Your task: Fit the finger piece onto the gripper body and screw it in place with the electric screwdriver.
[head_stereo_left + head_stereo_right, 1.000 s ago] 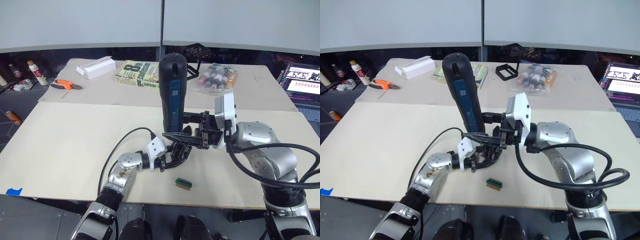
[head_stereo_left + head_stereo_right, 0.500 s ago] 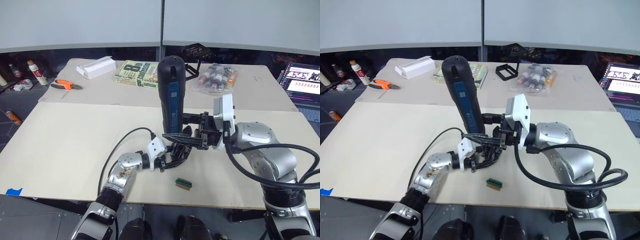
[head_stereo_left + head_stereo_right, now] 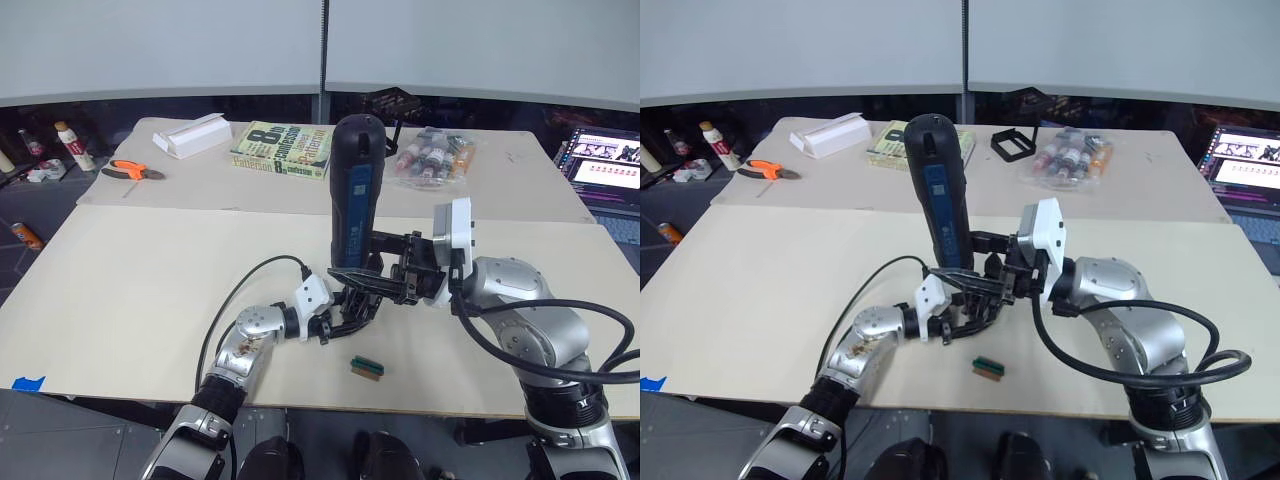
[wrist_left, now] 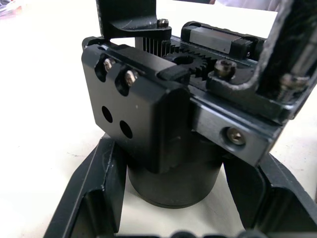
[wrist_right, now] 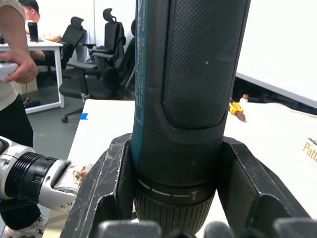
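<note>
The right hand [image 3: 985,283] is clamped around the lower barrel of the electric screwdriver [image 3: 942,195], which stands nearly upright with its tip down over the gripper body [image 3: 352,304]. The left hand [image 3: 340,312] grips the round base of the gripper body, one finger [image 4: 99,191] on each side, holding it on the worktop [image 3: 140,270]. A small green-and-brown block [image 3: 367,366] lies just beside them.

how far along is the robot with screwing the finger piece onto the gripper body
Midway, apparently. The left gripper clamps the gripper body on the table; a finger piece looks seated. The right gripper holds the electric screwdriver upright over it. Two holes look empty; screws probably remain.
</note>
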You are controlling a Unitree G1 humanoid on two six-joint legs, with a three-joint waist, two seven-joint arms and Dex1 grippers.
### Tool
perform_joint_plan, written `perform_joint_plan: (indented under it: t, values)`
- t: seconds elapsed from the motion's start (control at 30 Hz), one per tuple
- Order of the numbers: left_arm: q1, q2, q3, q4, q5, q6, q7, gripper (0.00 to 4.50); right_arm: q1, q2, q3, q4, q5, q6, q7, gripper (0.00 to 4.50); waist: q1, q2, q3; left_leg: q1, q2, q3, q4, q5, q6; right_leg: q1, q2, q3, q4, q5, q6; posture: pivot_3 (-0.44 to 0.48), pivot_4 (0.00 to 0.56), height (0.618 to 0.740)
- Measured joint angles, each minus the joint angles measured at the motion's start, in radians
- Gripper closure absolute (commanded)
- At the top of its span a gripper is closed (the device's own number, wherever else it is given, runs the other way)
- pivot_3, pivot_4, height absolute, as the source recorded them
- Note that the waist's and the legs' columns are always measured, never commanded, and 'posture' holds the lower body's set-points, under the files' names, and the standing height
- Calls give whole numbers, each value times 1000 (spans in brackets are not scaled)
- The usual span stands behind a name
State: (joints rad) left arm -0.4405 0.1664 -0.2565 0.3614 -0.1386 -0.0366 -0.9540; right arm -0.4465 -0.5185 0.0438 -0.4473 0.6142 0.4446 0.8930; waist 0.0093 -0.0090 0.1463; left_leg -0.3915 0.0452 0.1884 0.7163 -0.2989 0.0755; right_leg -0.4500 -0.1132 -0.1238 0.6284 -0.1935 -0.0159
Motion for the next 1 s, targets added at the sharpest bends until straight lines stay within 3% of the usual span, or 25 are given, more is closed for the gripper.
perform_joint_plan:
  t: [1.0]
  values:
    - [2,3,0,0,0,23,2,2196,6,13,49,14,-1,28,-114,2569,-2,-2,-4,8,1,-1,-2,0,0,9,0,0,-3,-1,0,0,150,740]
